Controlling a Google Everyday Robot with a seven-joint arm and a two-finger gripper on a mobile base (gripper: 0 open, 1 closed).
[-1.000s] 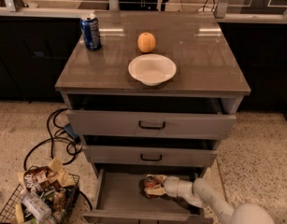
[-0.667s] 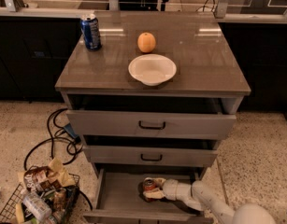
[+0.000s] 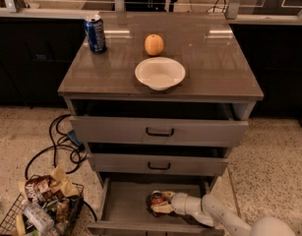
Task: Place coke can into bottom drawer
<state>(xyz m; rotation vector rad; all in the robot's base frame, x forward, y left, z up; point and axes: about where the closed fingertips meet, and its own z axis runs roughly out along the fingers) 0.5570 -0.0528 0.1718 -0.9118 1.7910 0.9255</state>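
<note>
The bottom drawer (image 3: 122,204) is seen pulled open at the near foot of the grey cabinet. Inside it, towards the right of the tray, the coke can (image 3: 156,198) is either just above or on the drawer floor; which of the two cannot be told. The gripper (image 3: 158,205) is reached into the drawer from the near right on a white arm (image 3: 215,213), and its jaws are opening around the coke can.

The two upper drawers (image 3: 159,131) are found partly pulled out. On the tabletop (image 3: 217,58) a white bowl (image 3: 160,73) is set near the front edge, an orange (image 3: 154,44) just behind it, and a blue soda can (image 3: 95,33) is stood upright at the far left corner. On the floor to the left, black cables (image 3: 59,144) and a wire basket (image 3: 40,211) filled with wrappers are seen.
</note>
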